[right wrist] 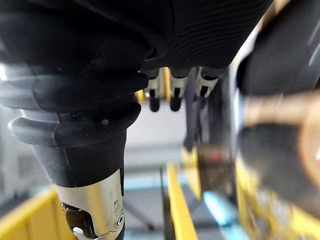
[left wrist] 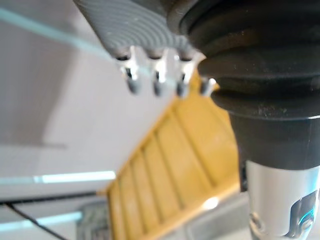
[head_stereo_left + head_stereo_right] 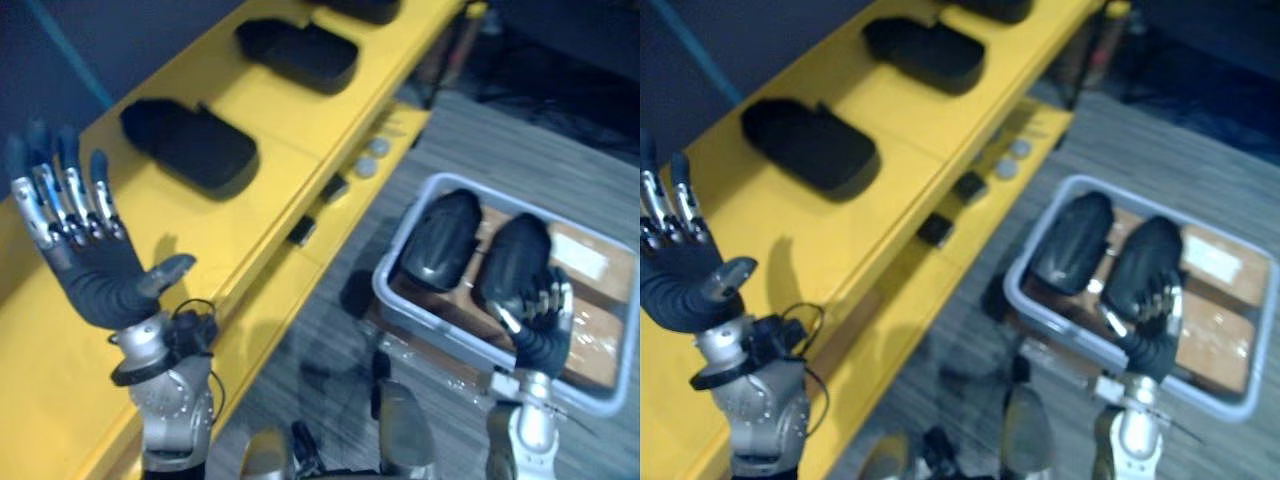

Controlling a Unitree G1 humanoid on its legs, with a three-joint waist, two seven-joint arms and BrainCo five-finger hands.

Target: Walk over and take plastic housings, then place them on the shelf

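Observation:
Two black plastic housings lie side by side in a grey bin [image 3: 388, 285] on the floor: the left housing [image 3: 440, 240] and the right housing [image 3: 515, 255]. My right hand [image 3: 541, 338] sits at the near end of the right housing, its fingers [image 1: 174, 95] loosely bent against it, with no clear grip. My left hand [image 3: 95, 270] is raised over the yellow shelf [image 3: 270, 150], palm facing away from me, fingers spread and straight, holding nothing. Three more black housings lie on the shelf top: a near one [image 3: 190, 145], a middle one [image 3: 298, 52] and a far one [image 3: 365, 8].
The shelf's lower ledge carries small black blocks [image 3: 302, 230] and silver round parts [image 3: 370, 160]. Brown cardboard [image 3: 590, 330] boxes fill the bin under the housings. Grey carpet [image 3: 330, 350] lies between the shelf and the bin.

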